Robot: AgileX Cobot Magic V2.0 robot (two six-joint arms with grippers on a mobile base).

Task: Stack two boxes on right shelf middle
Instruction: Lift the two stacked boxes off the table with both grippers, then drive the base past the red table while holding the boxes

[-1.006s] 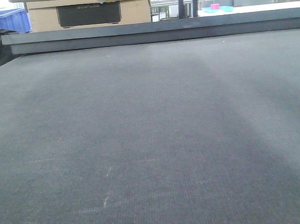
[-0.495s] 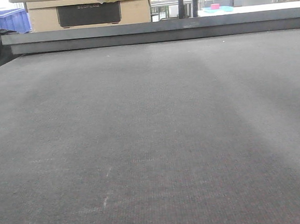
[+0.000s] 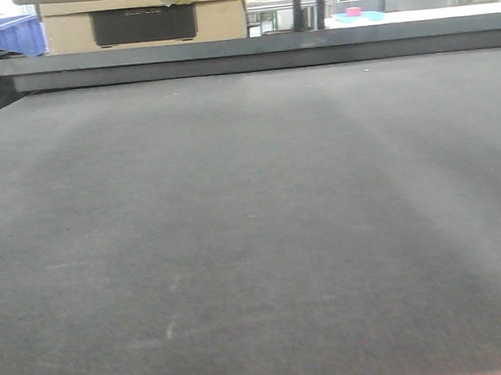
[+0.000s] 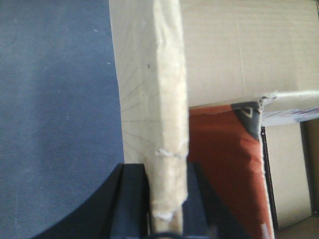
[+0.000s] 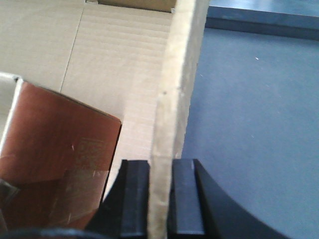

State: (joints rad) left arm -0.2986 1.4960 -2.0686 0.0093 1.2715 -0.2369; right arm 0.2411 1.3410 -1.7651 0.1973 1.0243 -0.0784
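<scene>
The left fingers [image 4: 130, 204] and right fingers [image 5: 135, 199] each pinch a wall of the cardboard box [image 4: 169, 74], raised over the tabletop [image 3: 255, 239]. Front view has shifted slightly; transport judged under way.

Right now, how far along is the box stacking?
Done: one open cardboard box is gripped, with the left gripper and right gripper each clamped on a side wall. In hand: it seems carried above the dark table, its underside at the front view's top edge. Left: no shelf in view, so placing and stacking both remain.
</scene>
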